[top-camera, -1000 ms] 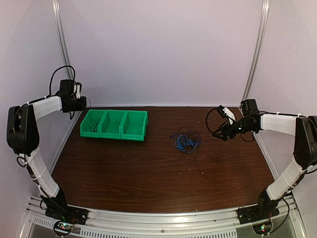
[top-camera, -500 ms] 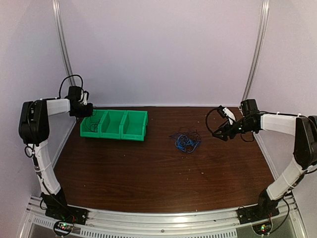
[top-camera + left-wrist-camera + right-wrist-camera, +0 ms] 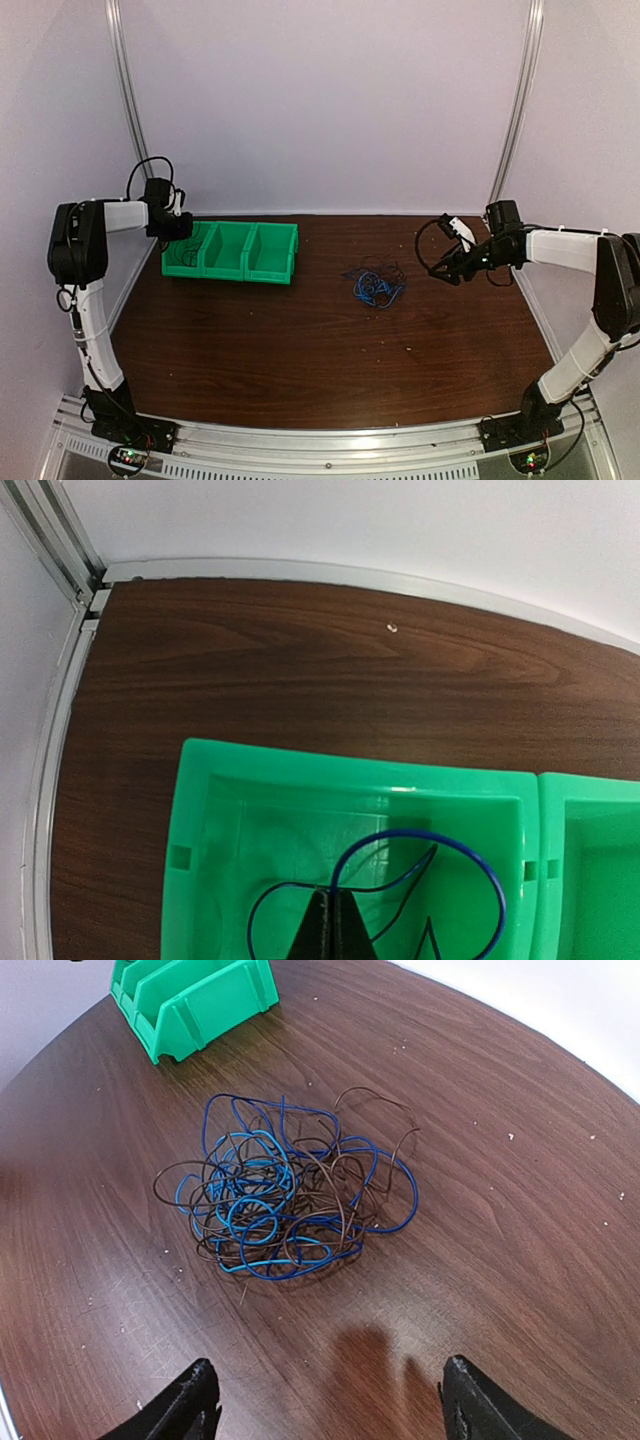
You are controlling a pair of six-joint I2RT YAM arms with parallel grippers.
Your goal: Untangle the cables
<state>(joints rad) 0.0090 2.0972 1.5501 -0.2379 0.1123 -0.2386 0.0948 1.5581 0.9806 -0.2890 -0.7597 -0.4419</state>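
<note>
Left fingers pinch blue cable in end compartment of green bin — right fingers spread wide.

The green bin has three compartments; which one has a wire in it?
The leftmost compartment, at the end under the left gripper: a blue wire loops inside it. The other two show no wire.

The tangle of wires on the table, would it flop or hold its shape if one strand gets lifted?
Probably floppy: the tangle is thin strands in loose curls. It looks light, so a push may slide the whole clump. The strands interlace, so lifting one would probably drag others along.
</note>
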